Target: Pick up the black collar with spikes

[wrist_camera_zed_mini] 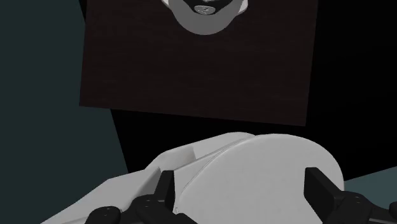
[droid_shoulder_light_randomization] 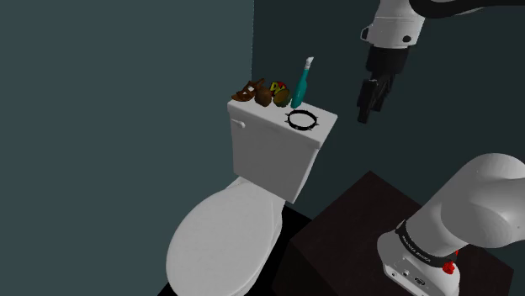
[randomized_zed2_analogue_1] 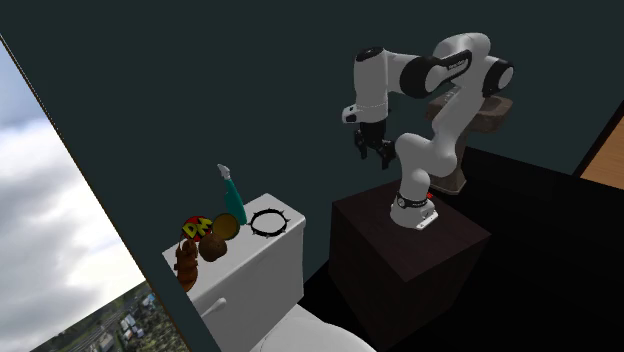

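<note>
The fingers [wrist_camera_zed_mini: 321, 188] stand apart, open, with nothing between them. They hang in the air pointing downward, and in the wrist view they look onto white curves of the toilet with the dark stand [wrist_camera_zed_mini: 197, 63] past those.

Nearest the fingers, lower and off to one side, is the collar [droid_shoulder_light_randomization: 301, 119]: a thin black ring with short spikes. It lies flat on the toilet tank [droid_shoulder_light_randomization: 269, 160], at the end of the lid closest to the fingers and close to its edge. There is clear air between the two, so the approach is not yet made.

Just beyond the collar stands a teal bottle [droid_shoulder_light_randomization: 303, 82], upright. Farther along the lid is a huddle of brown objects [droid_shoulder_light_randomization: 256, 92], one with a red and yellow patch.

The likeliest failure, as I judge it, comes from the ring being so low and thin. If the fingers close a little too high they meet on nothing. If they come down too low they jam on the lid. A sideways nudge during the descent could slide the collar over the near edge and off the tank. If they overshoot past the ring, the fingers would tip the bottle, which looks ready to topple onto the collar. A spike might also keep the pads from seating.
</note>
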Robot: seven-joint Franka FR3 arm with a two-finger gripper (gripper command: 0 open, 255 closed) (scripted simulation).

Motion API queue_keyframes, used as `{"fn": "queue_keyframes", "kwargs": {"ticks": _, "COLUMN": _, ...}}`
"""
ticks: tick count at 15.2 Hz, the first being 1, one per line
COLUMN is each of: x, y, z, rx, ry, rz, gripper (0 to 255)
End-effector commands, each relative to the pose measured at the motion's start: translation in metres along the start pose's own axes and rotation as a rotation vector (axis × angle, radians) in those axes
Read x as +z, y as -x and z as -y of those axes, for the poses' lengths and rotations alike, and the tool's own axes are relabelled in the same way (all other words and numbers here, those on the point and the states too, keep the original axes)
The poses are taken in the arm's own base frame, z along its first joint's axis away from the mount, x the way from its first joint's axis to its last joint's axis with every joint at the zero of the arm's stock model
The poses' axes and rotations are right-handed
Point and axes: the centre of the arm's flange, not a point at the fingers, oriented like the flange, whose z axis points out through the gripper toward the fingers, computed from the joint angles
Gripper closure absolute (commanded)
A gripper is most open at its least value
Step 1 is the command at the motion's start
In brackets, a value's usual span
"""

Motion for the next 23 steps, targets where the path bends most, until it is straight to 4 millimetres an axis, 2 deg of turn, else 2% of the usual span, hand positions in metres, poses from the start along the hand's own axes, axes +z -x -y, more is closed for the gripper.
{"fn": "queue_keyframes", "kwargs": {"ticks": 1, "x": 0.0, "y": 0.0, "z": 0.0, "rx": 0.0, "ry": 0.0, "rz": 0.0, "gripper": 0}}
{"fn": "queue_keyframes", "kwargs": {"ticks": 23, "x": 0.122, "y": -0.219, "z": -0.124, "rx": 0.038, "ry": -0.039, "rz": -0.106, "gripper": 0}}
